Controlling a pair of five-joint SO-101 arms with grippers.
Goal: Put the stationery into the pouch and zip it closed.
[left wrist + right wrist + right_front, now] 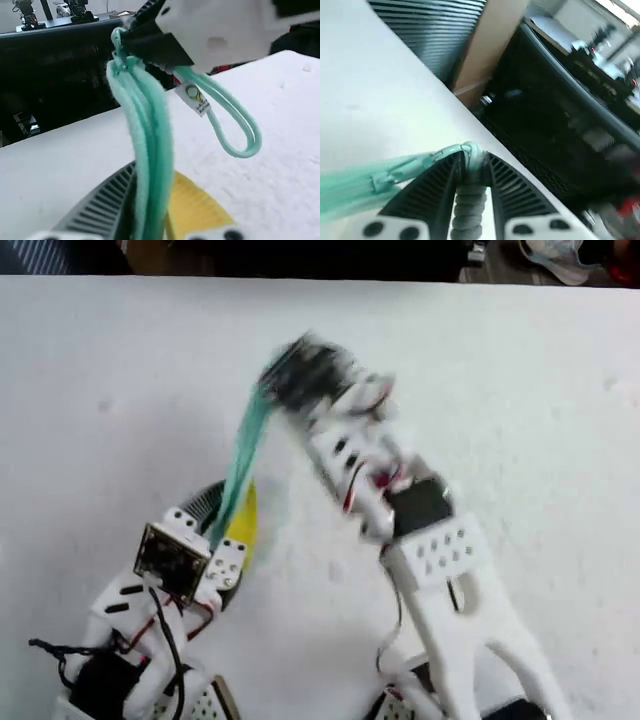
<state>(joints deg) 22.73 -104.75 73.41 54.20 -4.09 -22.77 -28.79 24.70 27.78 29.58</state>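
A: What did the jaws have?

B: The right gripper (pixel 468 157) had its jaws pinched together on one end of the teal pouch (pixel 150 130), close to the zipper pull (pixel 382 180). The left gripper (pixel 232 515) was clamped on the other end. The pouch hung stretched between the 2, off the table (pixel 520 390).

A: What could have gone wrong?

B: By my judgement, a harder pull could have slipped the fabric out of 1 grip. A pinch beside the pull tab would not have moved the zip. The carry loop (pixel 247 150) dangled free and might have snagged.

A: Anything inside?

B: I couldn't tell, because the pouch was edge-on. A yellow piece (pixel 195 210) sat beside the left jaw. Whether it was stationery or a gripper part was unclear.
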